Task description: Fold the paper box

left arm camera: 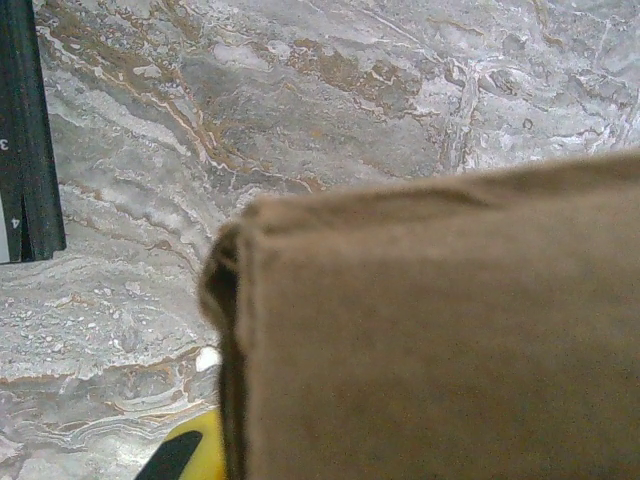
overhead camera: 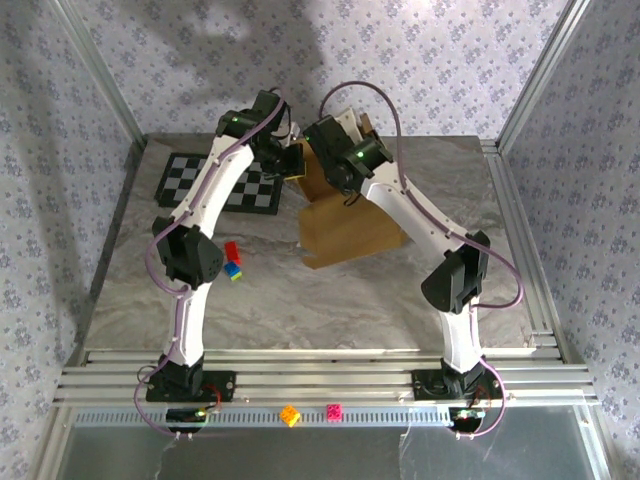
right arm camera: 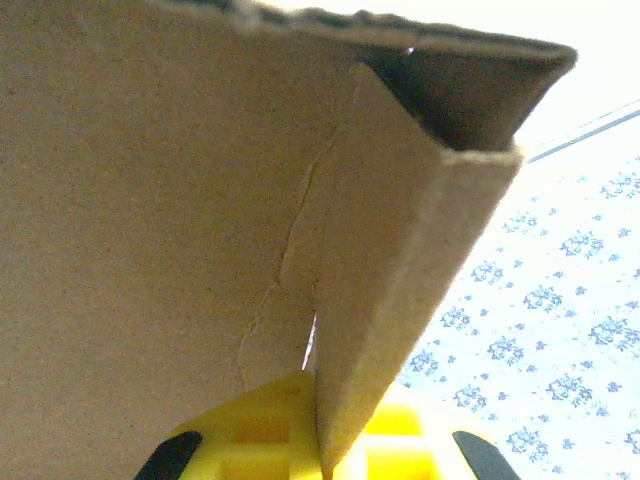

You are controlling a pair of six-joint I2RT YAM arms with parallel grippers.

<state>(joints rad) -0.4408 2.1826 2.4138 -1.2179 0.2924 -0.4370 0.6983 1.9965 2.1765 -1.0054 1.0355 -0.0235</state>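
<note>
At the far middle of the table (overhead camera: 250, 300) the box (overhead camera: 345, 235) sits part-folded: probably light, stiff, easily creased, best held by flap edges. Right gripper (right arm camera: 325, 455) has jaws closed on a flap (right arm camera: 400, 260); left gripper (overhead camera: 292, 165) is at a corner, jaws unclear.

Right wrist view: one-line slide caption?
Paper box, one flap edge inside the closed right gripper, floral wall behind.
</note>
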